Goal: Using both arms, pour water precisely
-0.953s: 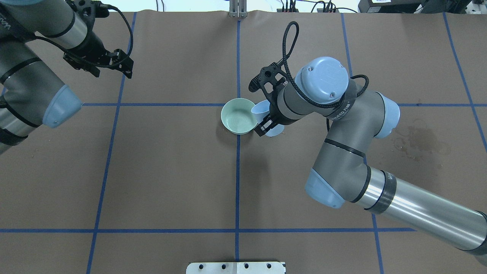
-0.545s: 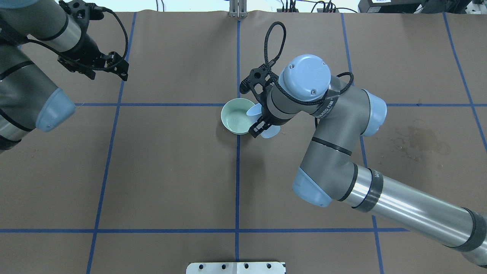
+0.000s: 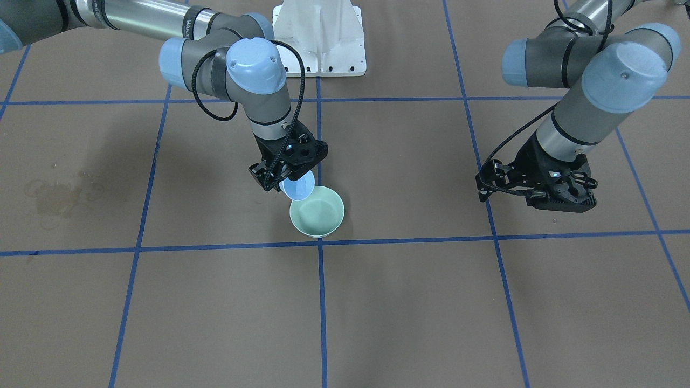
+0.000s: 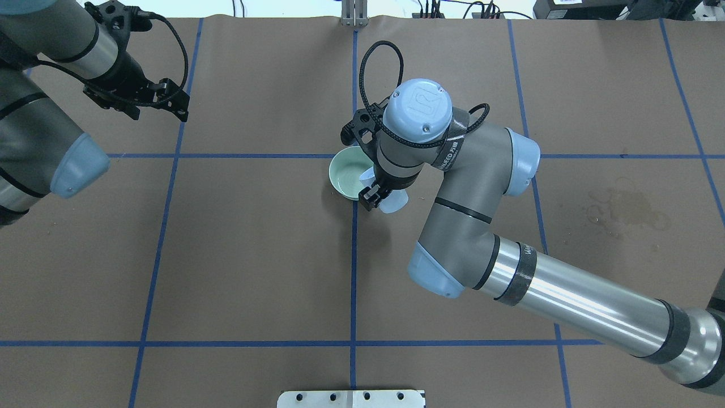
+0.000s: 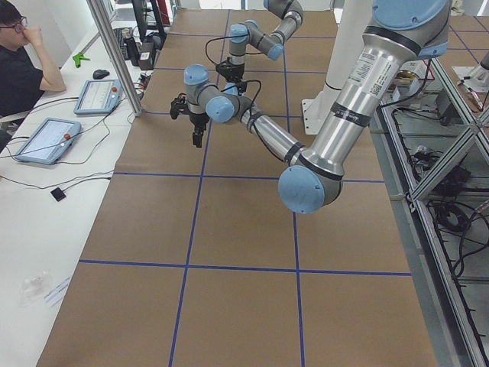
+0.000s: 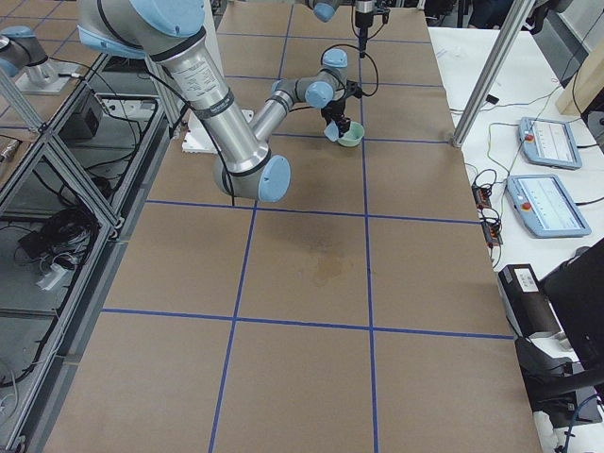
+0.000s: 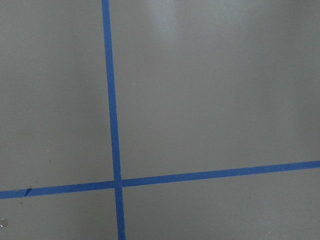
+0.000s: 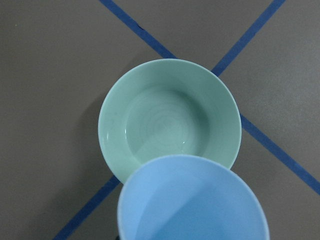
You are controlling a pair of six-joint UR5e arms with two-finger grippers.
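A pale green, round glazed bowl is sitting on the brown paper-covered table, right at a crossing of the blue tape lines.

The right gripper, black and two-fingered, is clamping a light-blue, smooth, round plastic cup. It is holding the cup tilted, just above the bowl's rim on the robot's side. In the right wrist view the cup's open mouth is overlapping the bowl's near edge.

The water is showing only as a faint pale sheen and a tiny white glint on the ringed bottom of the bowl. I cannot tell whether any is running from the cup.

The right arm, a silver-grey tube with light-blue joint caps, is reaching in over the bowl, and a black cable is looping above its wrist.

The left gripper is hanging over bare paper well apart from the bowl, on the robot's left of it. Its fingers are standing apart and holding nothing. The left arm is bending back behind it.

A dull, ring-shaped stain is lying on the paper well apart from the bowl, on the robot's right. A white bolted pedestal is standing behind the bowl, towards the robot.
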